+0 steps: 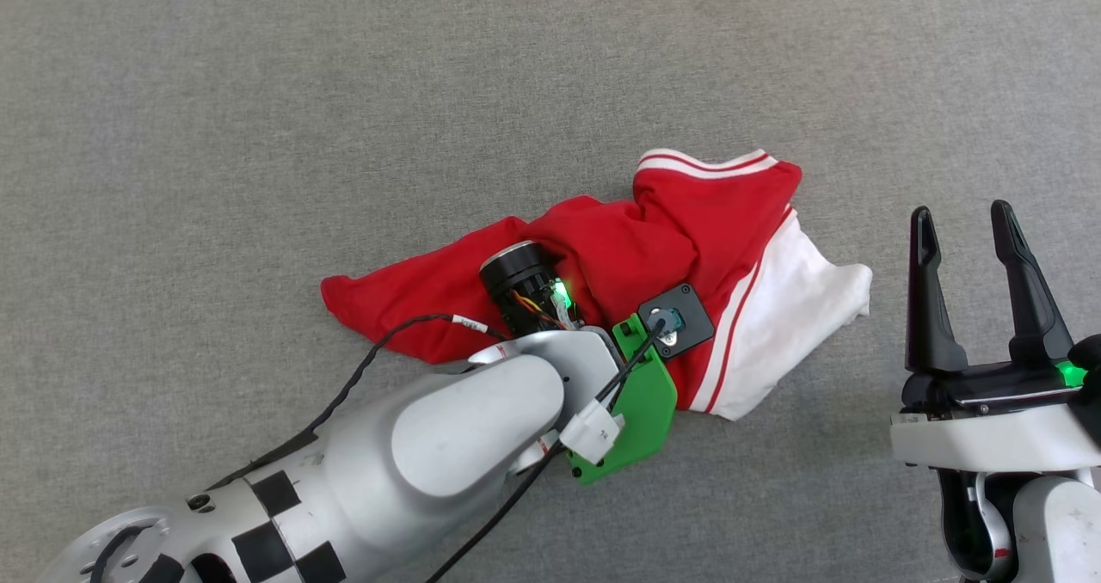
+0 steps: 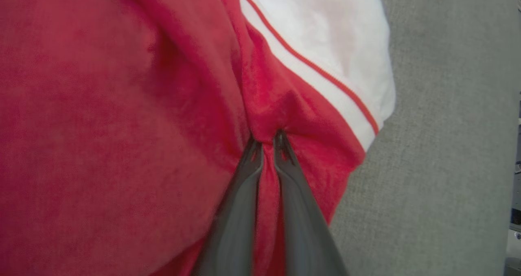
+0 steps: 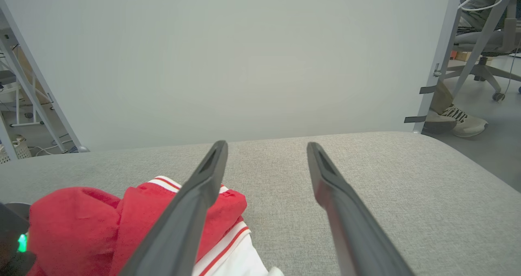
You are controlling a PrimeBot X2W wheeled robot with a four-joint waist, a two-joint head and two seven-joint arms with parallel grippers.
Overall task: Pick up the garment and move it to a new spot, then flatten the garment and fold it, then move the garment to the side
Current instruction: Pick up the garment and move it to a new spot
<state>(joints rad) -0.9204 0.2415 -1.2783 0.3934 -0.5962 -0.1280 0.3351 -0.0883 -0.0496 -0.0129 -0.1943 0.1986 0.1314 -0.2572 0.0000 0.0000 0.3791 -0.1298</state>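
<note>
The task looks to be at its very start. The garment lies as a crumpled red heap near the middle of the grey fabric-covered table, bunched into ridges, with one white sleeve and its striped trim spilling out on the robot's right side. No lettering shows. The left gripper is down on the heap and clenched on a raised fold of red cloth close to the sleeve seam; in the left wrist view its two dark fingers nearly meet, with the cloth pinched between their tips. In the head view most of the garment rests on the table, so the grasp seems made but the lift not yet carried out. The right gripper hangs well apart to the right of the sleeve, its fingers spread wide and grasping nothing. By my reading, nearly everything is left to do: raising the garment and carrying it to a new spot, spreading it flat, folding it, and moving it to the side.
</note>
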